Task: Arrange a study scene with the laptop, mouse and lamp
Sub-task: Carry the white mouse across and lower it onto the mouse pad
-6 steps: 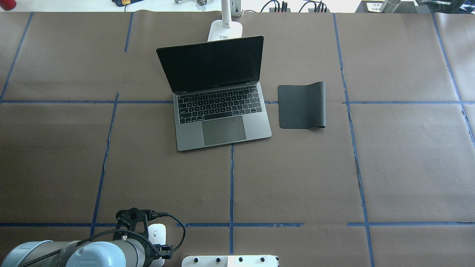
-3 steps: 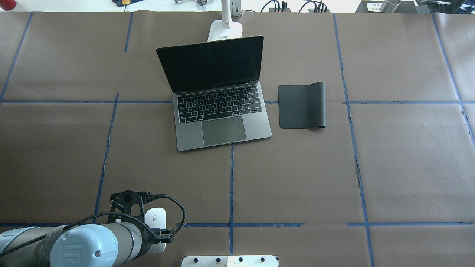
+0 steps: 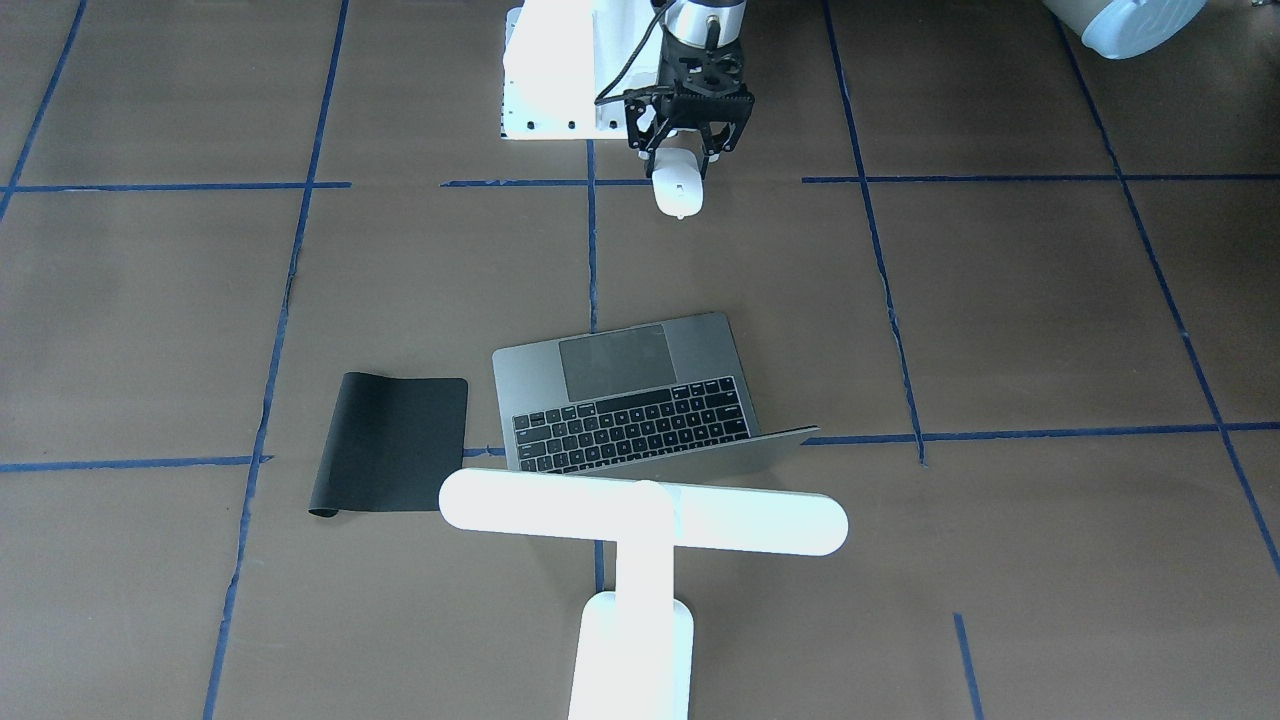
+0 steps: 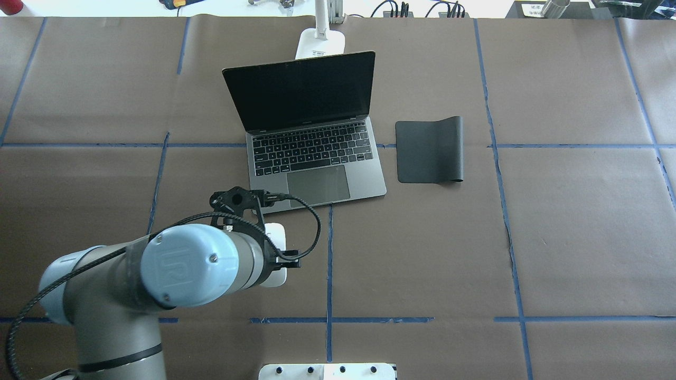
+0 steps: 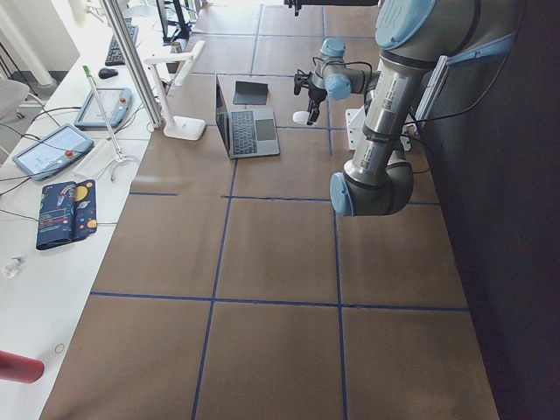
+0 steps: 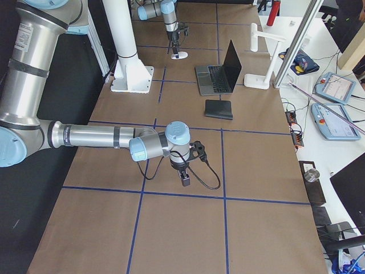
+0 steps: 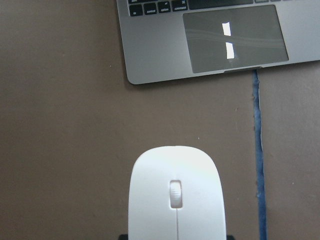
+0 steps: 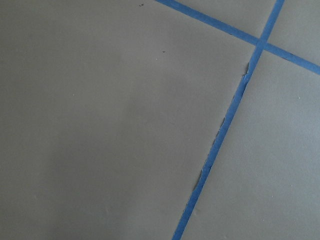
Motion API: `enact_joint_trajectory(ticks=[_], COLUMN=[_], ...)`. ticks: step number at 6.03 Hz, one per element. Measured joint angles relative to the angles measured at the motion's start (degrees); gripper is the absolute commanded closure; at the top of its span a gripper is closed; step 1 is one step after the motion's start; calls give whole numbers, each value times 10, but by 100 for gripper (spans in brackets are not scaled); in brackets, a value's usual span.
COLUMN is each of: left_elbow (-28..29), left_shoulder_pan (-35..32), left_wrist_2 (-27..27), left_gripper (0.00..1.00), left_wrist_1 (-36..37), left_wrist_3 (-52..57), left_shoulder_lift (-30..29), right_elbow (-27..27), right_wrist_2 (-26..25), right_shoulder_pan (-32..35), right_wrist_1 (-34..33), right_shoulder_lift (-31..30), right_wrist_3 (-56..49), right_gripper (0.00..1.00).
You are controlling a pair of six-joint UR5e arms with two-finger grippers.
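Note:
My left gripper [image 3: 688, 152] is shut on the white mouse [image 3: 677, 186], which sticks out forward from the jaws. The mouse also shows in the overhead view [image 4: 276, 234] and in the left wrist view [image 7: 176, 195]. It is a short way in front of the near left corner of the open grey laptop [image 4: 317, 158]. The white T-shaped lamp [image 3: 640, 515] stands behind the laptop, and its base shows in the overhead view [image 4: 320, 43]. My right gripper [image 6: 183, 176] hangs low over bare paper far off to the right; I cannot tell whether it is open or shut.
A flat black mat [image 4: 429, 150] lies just right of the laptop, its right edge curled up. A white block with bolt holes [image 4: 327, 371] sits at the table's near edge. Brown paper with blue tape lines [image 4: 329, 253] covers the table.
My left arm has carried the mouse from the table's near edge forward and to the right, to just in front of the laptop. Laptop, lamp and mat have not moved.

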Motion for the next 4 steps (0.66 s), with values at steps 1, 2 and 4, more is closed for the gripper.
enact_joint_trajectory(ticks=[1, 2, 4], left_elbow=[81, 168, 394], left_shoulder_pan=[-22, -43, -72], left_wrist_2=[-7, -18, -36], left_gripper=[77, 77, 77], left_wrist_1=[-3, -12, -100], left_wrist_3=[12, 24, 28], left_shoulder_lift=[-72, -144, -289], right_elbow=[-1, -2, -2], right_wrist_2=[0, 0, -1], right_shoulder_pan=[0, 0, 0], right_wrist_1=[0, -2, -5], right_shoulder_lift=[0, 0, 0], right_wrist_3=[0, 1, 1], right_gripper=[0, 0, 0])
